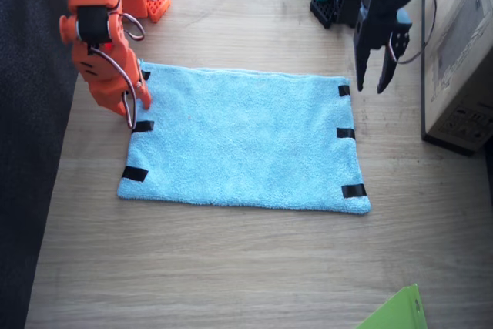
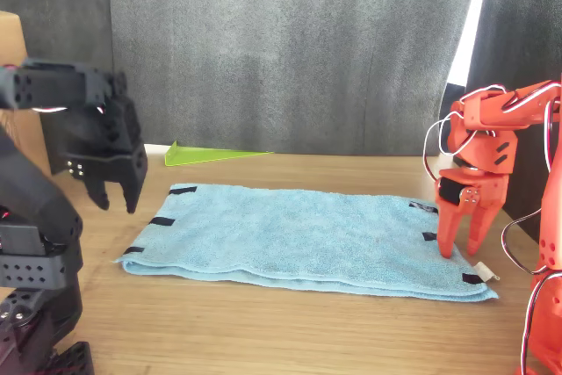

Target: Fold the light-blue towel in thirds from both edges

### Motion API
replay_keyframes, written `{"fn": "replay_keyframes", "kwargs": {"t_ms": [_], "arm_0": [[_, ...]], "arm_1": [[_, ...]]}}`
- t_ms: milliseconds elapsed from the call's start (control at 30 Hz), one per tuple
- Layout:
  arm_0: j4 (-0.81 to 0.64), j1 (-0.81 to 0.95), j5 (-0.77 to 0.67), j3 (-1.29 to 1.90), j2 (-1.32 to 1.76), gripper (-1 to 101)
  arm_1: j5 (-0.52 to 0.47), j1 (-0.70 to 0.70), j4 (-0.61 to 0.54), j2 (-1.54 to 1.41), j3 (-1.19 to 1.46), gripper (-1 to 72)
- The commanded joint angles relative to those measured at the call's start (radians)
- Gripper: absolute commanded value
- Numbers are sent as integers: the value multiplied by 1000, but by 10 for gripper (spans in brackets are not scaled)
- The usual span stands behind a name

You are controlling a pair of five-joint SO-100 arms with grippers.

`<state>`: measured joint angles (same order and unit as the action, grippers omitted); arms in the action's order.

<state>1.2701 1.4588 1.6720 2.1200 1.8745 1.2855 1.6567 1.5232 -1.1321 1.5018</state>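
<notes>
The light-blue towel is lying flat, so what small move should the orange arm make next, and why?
Probably close the right end effector on the light-blue towel edge: its open fingers stand at the middle tape strip, the towel is unfolded, and the left end effector hangs above the opposite edge.

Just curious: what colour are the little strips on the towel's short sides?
Black, clearest in the fixed view: strips on the light-blue towel.

A light wood-grain table point(image 1: 231, 267) filled the scene. Dark grey curtain fabric point(image 2: 290, 50) hung behind its far edge in the front view, with a bright strip of daylight point(image 2: 464, 32) showing through a gap. A cardboard box point(image 1: 462, 52) stood at one table edge, a lime-green sheet corner point(image 1: 397, 313) at another.
</notes>
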Motion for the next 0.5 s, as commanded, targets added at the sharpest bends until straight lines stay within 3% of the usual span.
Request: {"fn": "replay_keyframes", "kwargs": {"t_ms": [0, 467], "arm_0": [[17, -15, 5, -66, -52, 225], [23, -61, 2, -192, -295, 249]], "arm_1": [[8, 23, -14, -2, -8, 238], [3, 26, -6, -18, 2, 239]]}}
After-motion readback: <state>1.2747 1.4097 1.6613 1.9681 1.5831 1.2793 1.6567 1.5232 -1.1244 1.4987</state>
